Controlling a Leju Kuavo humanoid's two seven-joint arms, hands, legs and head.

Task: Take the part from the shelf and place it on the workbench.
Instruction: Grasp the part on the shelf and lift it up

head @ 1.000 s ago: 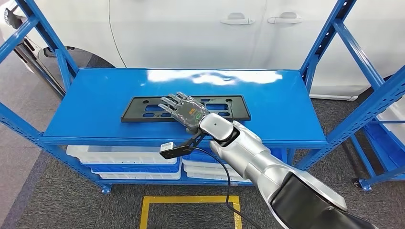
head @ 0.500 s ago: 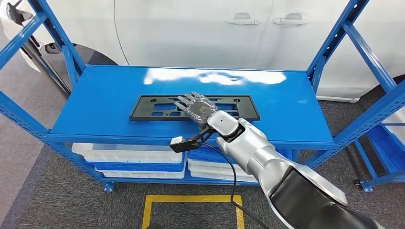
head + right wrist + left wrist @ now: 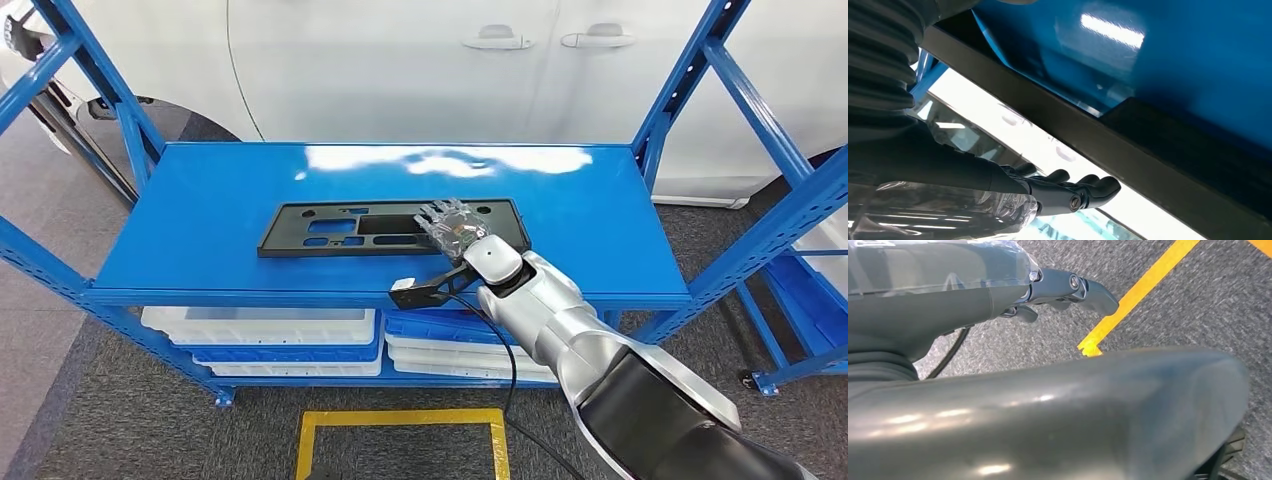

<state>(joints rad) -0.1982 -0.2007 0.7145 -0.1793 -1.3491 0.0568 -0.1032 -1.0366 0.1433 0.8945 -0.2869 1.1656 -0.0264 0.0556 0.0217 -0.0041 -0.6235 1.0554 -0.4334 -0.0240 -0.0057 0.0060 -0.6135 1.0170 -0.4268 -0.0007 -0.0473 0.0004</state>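
Black flat part (image 3: 385,227) lies flat on the blue shelf (image 3: 220,200) top, right hand (image 3: 452,228) over its right end with fingers (image 3: 1093,187) stretched out side by side, not pinching anything; left hand (image 3: 1058,287) fingers stretched out, empty, above the floor.

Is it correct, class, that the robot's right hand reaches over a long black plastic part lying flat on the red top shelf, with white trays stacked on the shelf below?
Not quite. The top shelf is blue, not red, as the head view shows. The rest stands: the right hand reaches over the long black part lying flat on it, and white trays sit stacked on the shelf below.
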